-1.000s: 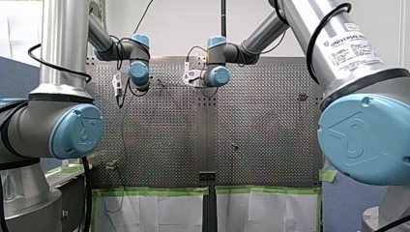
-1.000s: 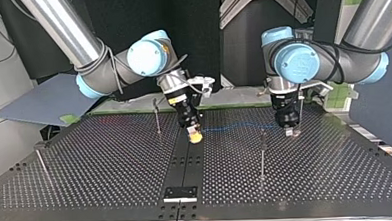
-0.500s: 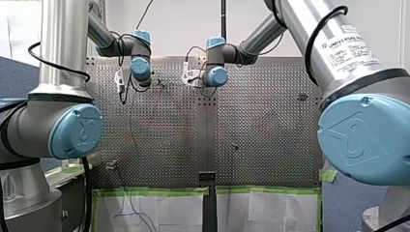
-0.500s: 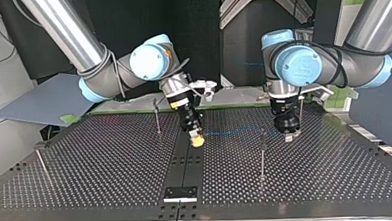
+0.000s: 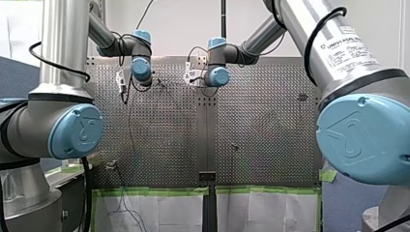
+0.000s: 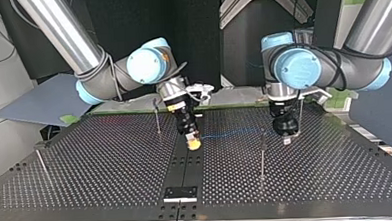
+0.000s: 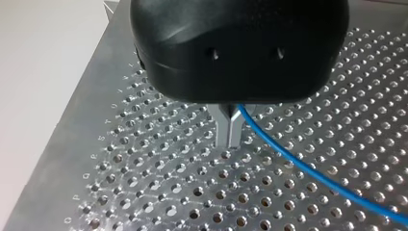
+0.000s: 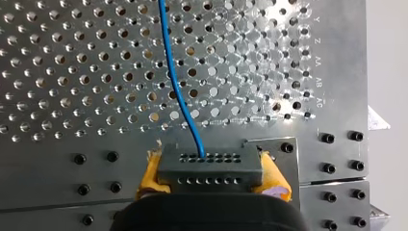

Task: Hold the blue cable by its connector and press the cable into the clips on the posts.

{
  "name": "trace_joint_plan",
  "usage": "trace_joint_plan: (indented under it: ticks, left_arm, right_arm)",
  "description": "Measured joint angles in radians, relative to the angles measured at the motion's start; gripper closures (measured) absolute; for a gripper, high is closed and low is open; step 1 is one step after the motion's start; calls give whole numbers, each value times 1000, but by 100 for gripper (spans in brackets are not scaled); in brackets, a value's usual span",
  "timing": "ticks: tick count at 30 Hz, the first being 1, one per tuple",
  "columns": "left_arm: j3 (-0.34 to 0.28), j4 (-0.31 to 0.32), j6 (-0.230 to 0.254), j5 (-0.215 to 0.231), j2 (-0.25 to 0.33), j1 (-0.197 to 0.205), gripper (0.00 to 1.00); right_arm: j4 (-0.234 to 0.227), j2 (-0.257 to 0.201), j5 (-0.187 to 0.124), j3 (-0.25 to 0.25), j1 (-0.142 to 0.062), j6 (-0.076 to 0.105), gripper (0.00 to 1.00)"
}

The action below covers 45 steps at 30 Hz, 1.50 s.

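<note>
Connector (image 8: 210, 163) sits clamped in my right end effector (image 8: 212, 175), blue cable (image 8: 173, 82) leading ahead from it.

blue cable (image 7: 308, 169) cut off, post clips (image 6: 263, 133) tiny

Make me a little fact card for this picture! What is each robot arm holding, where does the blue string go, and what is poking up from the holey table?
Right arm: my right end effector has yellow pads and is shut on the connector
Left arm: my left end effector is shut on the blue cable
Cable path: from the connector across to my left end effector, just above the perforated table
Poking up: thin upright posts
Cable in a clip: cannot tell
</note>
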Motion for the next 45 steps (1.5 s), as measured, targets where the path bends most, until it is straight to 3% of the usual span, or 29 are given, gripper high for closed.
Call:
trace_joint_plan:
  ticks: [18, 26, 40, 42, 44, 45]
  left_arm:
    - [29, -9, -47, 31, -55, 24, 100]
    - [61, -23, -52, 76, -71, 36, 100]
    - [116, -57, -62, 109, -123, 70, 100]
    - [116, -56, -62, 108, -125, 76, 97]
    - [116, -56, -62, 107, -126, 79, 85]
    - [116, -57, -61, 107, -126, 80, 85]
  right_arm:
    - [-3, 10, -5, 0, -21, -3, 100]
    - [-6, 15, -5, -3, -33, -3, 100]
    - [-5, 65, -4, -51, -46, -4, 100]
    - [-5, 69, -3, -53, -49, -4, 100]
    - [-5, 71, -3, -55, -53, -4, 100]
    - [-5, 71, -3, -55, -54, -4, 100]
